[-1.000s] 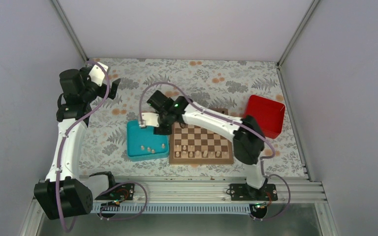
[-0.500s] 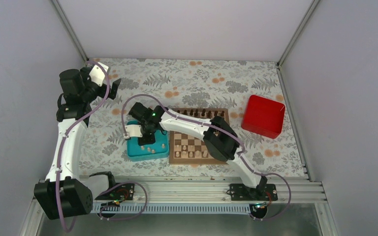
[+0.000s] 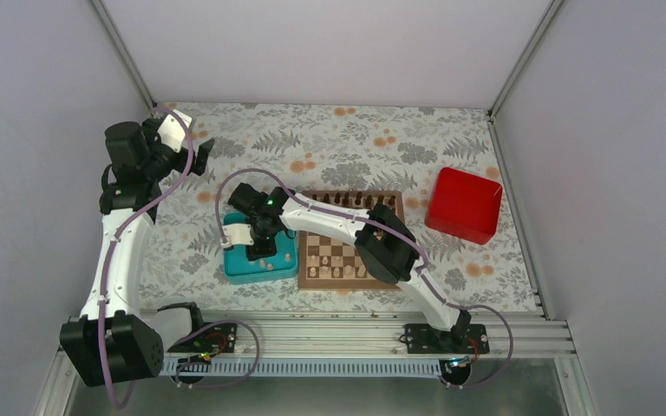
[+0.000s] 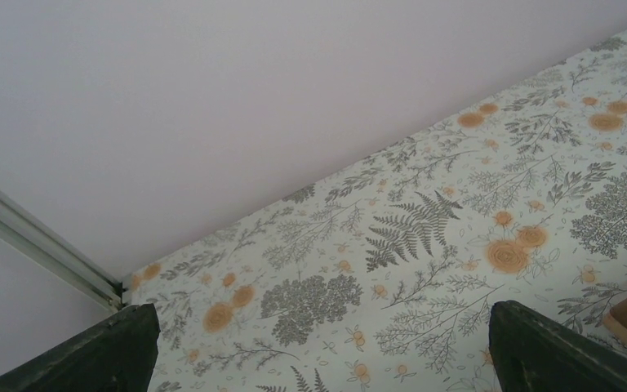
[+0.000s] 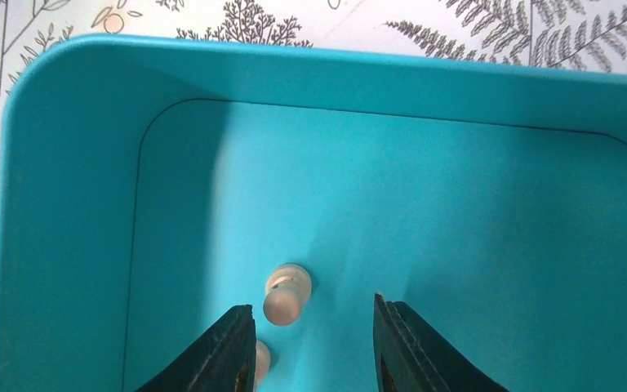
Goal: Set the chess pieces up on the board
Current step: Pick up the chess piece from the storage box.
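The wooden chessboard [image 3: 381, 201] lies at mid table, with dark pieces on its far row and pale beige pieces [image 3: 336, 272] on its near rows. My right gripper [image 3: 263, 254] is open and empty, reaching down into the teal tray [image 3: 236, 268]. In the right wrist view a pale pawn [image 5: 286, 294] stands just ahead of the open gripper [image 5: 314, 314], nearer its left finger, and a second pale piece [image 5: 262, 359] peeks out beside that finger. My left gripper [image 3: 199, 147] is open and empty, raised at the far left; the left wrist view shows only its fingertips [image 4: 539, 351].
A red square box [image 3: 463, 204] stands right of the board. The teal tray's walls [image 5: 65, 196] rise around my right gripper. The floral tablecloth [image 4: 375, 245] covers the table, with grey walls on three sides and a metal rail along the near edge.
My right arm swung left from the board's far-left corner to over the teal tray, then dropped a little lower into it. The left arm has not moved.
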Robot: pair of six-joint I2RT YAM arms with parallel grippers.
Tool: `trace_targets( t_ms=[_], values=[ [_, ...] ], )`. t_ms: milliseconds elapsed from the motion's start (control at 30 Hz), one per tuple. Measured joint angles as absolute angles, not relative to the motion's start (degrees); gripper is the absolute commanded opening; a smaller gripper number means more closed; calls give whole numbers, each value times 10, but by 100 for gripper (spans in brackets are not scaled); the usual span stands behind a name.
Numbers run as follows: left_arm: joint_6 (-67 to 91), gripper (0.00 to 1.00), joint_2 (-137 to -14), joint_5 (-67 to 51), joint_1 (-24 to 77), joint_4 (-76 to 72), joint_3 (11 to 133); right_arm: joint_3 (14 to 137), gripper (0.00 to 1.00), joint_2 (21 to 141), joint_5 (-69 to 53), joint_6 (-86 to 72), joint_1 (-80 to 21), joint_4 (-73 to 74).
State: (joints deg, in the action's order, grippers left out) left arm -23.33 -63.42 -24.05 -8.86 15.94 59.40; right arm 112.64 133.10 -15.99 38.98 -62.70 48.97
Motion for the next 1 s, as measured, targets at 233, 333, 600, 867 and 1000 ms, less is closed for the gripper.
trace_targets(
  t_ms=[233,333,600,867,1000],
  values=[
    [-233,100,-636,-242,-89,159,594,1126,36,1334,-160,390,-627,487],
    [-233,100,-636,-242,-89,159,594,1126,35,1335,-160,390,-627,486],
    [-233,100,-637,-243,-89,159,594,1126,31,1338,-165,390,-633,485],
    [-233,100,-639,-245,-89,159,594,1126,17,1346,-168,392,-634,485],
    [-233,100,-639,-247,-89,159,594,1126,7,1346,-168,392,-634,487]
  ],
)
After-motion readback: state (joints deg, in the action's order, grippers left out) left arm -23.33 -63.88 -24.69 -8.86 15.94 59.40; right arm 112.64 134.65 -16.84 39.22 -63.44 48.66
